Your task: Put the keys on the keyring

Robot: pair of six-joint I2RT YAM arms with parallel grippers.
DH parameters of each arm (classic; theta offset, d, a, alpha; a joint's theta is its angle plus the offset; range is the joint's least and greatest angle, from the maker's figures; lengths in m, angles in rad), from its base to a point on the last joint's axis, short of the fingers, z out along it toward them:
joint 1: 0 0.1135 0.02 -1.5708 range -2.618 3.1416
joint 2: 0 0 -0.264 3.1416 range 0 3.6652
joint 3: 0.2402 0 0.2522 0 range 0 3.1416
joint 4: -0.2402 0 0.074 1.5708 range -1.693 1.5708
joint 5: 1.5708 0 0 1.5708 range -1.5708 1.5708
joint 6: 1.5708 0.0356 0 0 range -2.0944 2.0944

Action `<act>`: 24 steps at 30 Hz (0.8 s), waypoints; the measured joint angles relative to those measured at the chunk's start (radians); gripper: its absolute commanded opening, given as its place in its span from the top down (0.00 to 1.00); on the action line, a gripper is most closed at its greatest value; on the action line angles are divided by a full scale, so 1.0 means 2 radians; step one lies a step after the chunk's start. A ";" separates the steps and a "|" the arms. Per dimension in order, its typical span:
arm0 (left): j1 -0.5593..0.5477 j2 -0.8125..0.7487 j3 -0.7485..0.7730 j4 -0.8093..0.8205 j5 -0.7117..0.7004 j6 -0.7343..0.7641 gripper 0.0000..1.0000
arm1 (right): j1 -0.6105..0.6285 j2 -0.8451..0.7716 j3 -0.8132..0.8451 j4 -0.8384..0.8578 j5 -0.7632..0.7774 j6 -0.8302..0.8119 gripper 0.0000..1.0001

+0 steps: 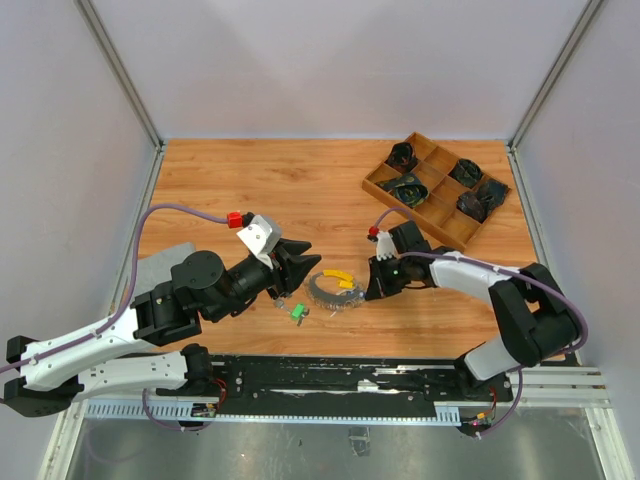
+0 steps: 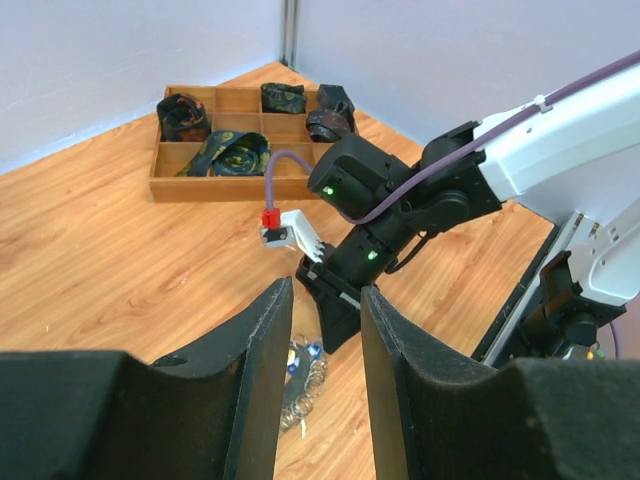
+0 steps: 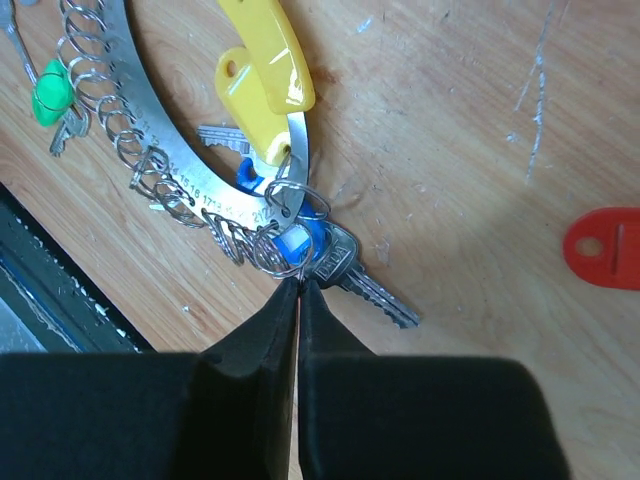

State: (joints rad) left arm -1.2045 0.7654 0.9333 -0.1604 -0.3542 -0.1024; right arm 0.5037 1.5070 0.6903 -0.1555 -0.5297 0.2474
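The right fingers (image 3: 250, 350) are closed, their black tips pressed together just at a small wire loop at the end of the keyring (image 3: 130, 110). Whether the loop is actually pinched cannot be told. Right beside the tips a blue-headed key (image 3: 300, 240) and a plain silver key (image 3: 365, 285) hang on that end of the ring and lie flat on the wood. Two yellow tags (image 3: 270, 60) overlap on the ring's inner side. A green-headed key (image 3: 50, 95) sits against the outer coils farther round, and a red tag (image 3: 600, 248) lies by itself, well apart. The left fingers (image 2: 260, 370) stand open with nothing between them, and the ring's coils show on the wood below the gap. From above, the keyring (image 1: 330, 288) lies near the middle of the bench's near edge, between the two sets of fingers, with the green-headed key (image 1: 297, 313) just off its left end. The bench (image 1: 250, 190) has a warm orange wood-plank top, and close up it is marked with pale scratches. A black rail (image 1: 330, 372) runs along its near edge and a grey pad (image 1: 160, 262) lies at its left edge. In the far right corner a wooden tray (image 1: 383, 165) sits askew, with dark rolled cloth in its compartments. Pale, plain walls close in the left, far and right sides, with metal posts at the far corners.
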 measured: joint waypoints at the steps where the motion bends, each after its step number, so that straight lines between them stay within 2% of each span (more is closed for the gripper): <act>1: 0.000 0.000 0.000 0.000 0.000 0.000 0.61 | 0.000 -0.006 0.000 -0.001 0.002 0.000 0.99; 11: 0.000 0.001 0.000 0.000 0.000 0.000 0.61 | 0.000 -0.096 0.014 -0.064 0.036 -0.037 0.99; 24: 0.000 0.023 0.000 0.001 0.014 0.002 0.61 | 0.000 -0.155 0.076 -0.171 0.032 -0.087 1.00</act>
State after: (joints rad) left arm -1.2045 0.8104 0.9333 -0.1593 -0.3260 -0.0982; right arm 0.5037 1.1965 0.8417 -0.4973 -0.4652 0.0738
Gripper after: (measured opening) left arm 0.389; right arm 0.011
